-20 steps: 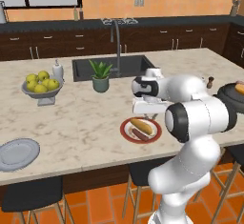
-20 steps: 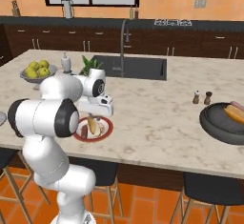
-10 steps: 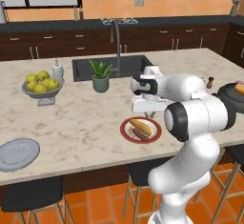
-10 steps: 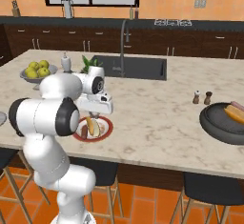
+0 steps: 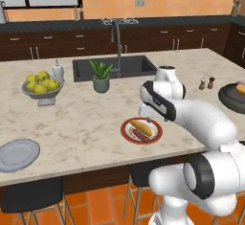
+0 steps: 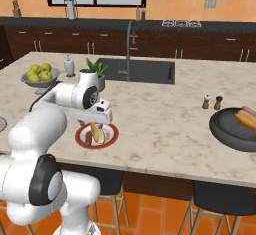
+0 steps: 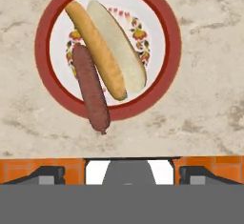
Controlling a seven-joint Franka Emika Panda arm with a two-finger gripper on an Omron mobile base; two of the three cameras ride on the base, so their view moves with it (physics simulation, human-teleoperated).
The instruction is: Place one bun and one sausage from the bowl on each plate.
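Observation:
The white plate with a red-brown rim (image 7: 174, 49) lies directly below my gripper (image 7: 122, 170), whose fingers stand wide apart, open and empty. On it rest a yellow-orange bun (image 7: 107, 51) and a dark red-brown sausage (image 7: 90, 89) side by side; the sausage's near end overhangs the rim. The same plate (image 5: 125, 130) (image 6: 114, 135) sits near the counter's front edge under the hand (image 6: 95, 123). The dark bowl (image 6: 227, 129) (image 5: 229, 99) stands far right, holding another bun (image 6: 248, 116). The grey-blue plate (image 5: 16, 153) is at the far left.
A footed fruit bowl (image 5: 42, 86), a white bottle (image 5: 58, 70), a potted plant (image 5: 101, 75) and the sink (image 5: 115, 68) line the counter's back. Two small shakers (image 5: 206, 83) stand near the dark bowl. Stools sit below the front edge.
The gripper's jaws have gone from shut to open above the red-rimmed plate. The arm has clearly moved.

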